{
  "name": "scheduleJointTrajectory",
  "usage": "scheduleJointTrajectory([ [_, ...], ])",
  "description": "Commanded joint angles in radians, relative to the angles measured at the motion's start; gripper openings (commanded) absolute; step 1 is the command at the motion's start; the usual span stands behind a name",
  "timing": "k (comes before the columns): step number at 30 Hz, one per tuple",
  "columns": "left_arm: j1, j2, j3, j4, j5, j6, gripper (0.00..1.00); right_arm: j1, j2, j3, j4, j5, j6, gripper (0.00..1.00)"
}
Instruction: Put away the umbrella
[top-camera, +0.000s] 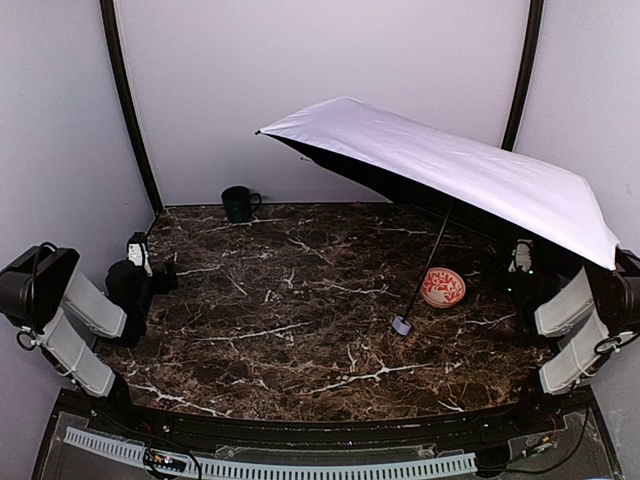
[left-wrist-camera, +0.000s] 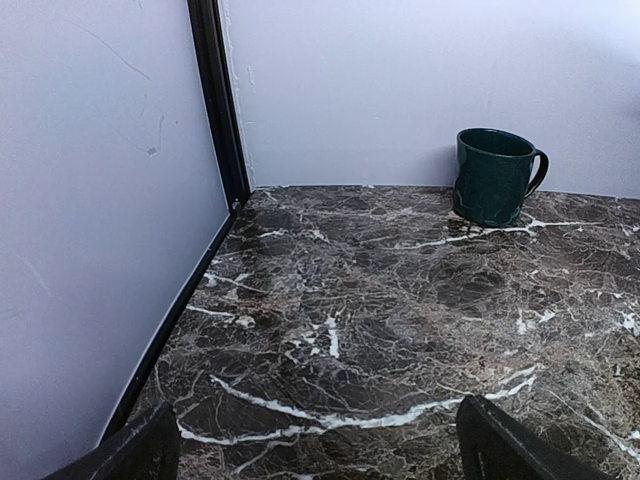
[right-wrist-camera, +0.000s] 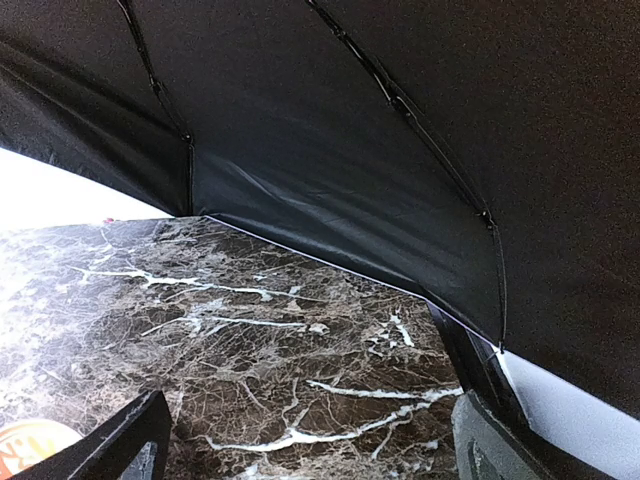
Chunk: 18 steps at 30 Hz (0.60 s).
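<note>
The umbrella (top-camera: 450, 165) stands open over the right half of the marble table, its pale lavender-white canopy tilted down to the right. Its thin black shaft (top-camera: 433, 260) slants down to the small lavender handle (top-camera: 401, 325), which rests on the table. In the right wrist view the black lining (right-wrist-camera: 380, 130) with its ribs fills the upper frame. My right gripper (right-wrist-camera: 310, 450) sits open under the canopy's right edge, nothing between its fingers. At the table's left edge my left gripper (left-wrist-camera: 320, 450) is open and holds nothing.
A dark green mug (top-camera: 238, 203) (left-wrist-camera: 495, 176) stands by the back wall at the left. A red-patterned bowl (top-camera: 442, 288) sits right of the shaft; its rim (right-wrist-camera: 30, 445) shows in the right wrist view. Grey walls with black posts (left-wrist-camera: 215, 100) enclose the table.
</note>
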Motion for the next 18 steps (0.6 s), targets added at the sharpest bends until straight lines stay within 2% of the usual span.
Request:
scheduleJointTrajectory([
  [1, 0.008, 0.000, 0.012, 0.040, -0.011, 0.010, 0.99, 0.008, 0.010, 0.016, 0.047, 0.008, 0.007, 0.99],
  [7, 0.007, -0.006, 0.013, 0.027, -0.011, 0.006, 0.99, 0.007, 0.009, 0.013, 0.051, 0.004, 0.009, 0.99],
  [10, 0.008, -0.037, 0.030, -0.014, 0.079, 0.050, 0.99, 0.007, -0.064, 0.016, 0.001, 0.032, 0.021, 0.99],
  [12, 0.007, -0.108, 0.075, -0.191, 0.133, 0.069, 0.99, 0.006, -0.142, 0.022, -0.078, 0.105, 0.047, 0.99],
  [15, 0.007, -0.196, 0.206, -0.458, 0.095, 0.062, 0.99, 0.006, -0.246, 0.008, -0.156, 0.186, 0.079, 0.99],
  [18, 0.005, -0.226, 0.262, -0.549, 0.076, 0.070, 0.99, 0.006, -0.345, -0.002, -0.221, 0.153, 0.132, 0.99],
])
